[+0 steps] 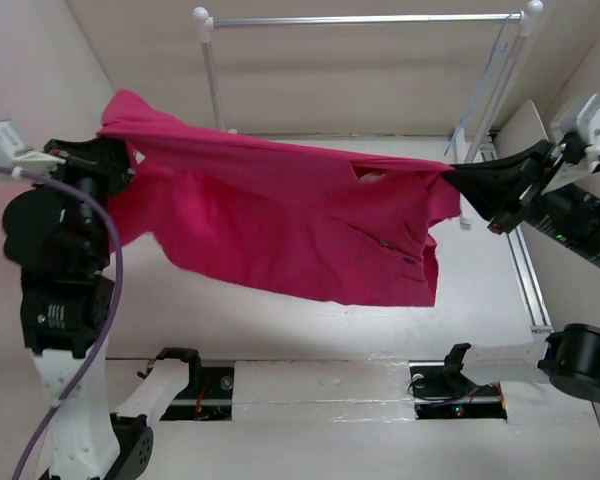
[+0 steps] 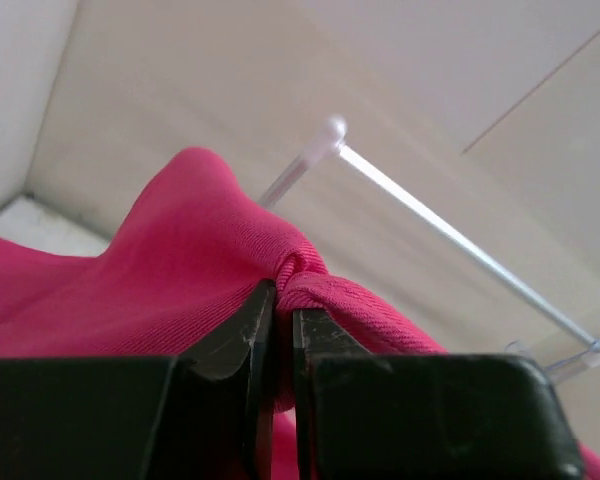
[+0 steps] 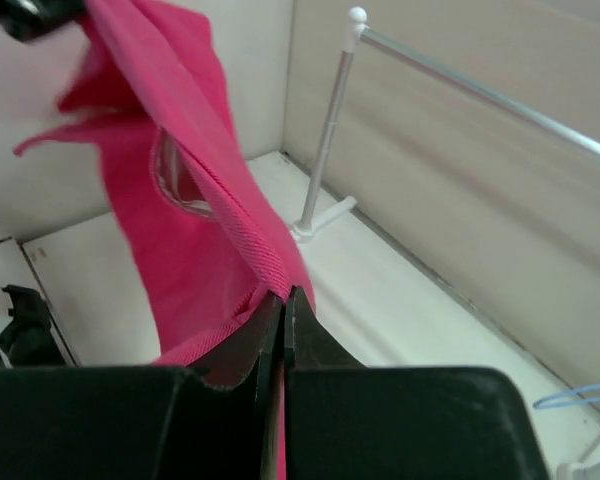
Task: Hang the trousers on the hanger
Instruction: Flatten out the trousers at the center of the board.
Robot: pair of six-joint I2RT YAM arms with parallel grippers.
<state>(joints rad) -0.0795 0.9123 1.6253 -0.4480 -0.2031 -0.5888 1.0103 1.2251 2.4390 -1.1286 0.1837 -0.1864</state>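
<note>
The magenta-pink trousers (image 1: 280,215) hang stretched in the air between my two arms, sagging in the middle above the table. My left gripper (image 1: 122,157) is shut on a bunched fold of the cloth at the left end; the wrist view shows the fabric (image 2: 160,270) pinched between the black fingers of that gripper (image 2: 285,300). At the right end my right gripper (image 1: 450,178) is shut on the waistband edge (image 3: 245,240), seen closely at its tips (image 3: 284,298). The thin pale blue hanger (image 1: 483,85) hangs at the right end of the rack rail, behind the right gripper; part of its wire (image 3: 580,395) shows low on the right.
A white-posted rack with a silver rail (image 1: 360,18) stands at the back, its left post (image 1: 212,80) behind the trousers. Beige walls close in on both sides. A metal track (image 1: 528,270) runs along the right wall. The arm bases (image 1: 220,390) sit at the near edge.
</note>
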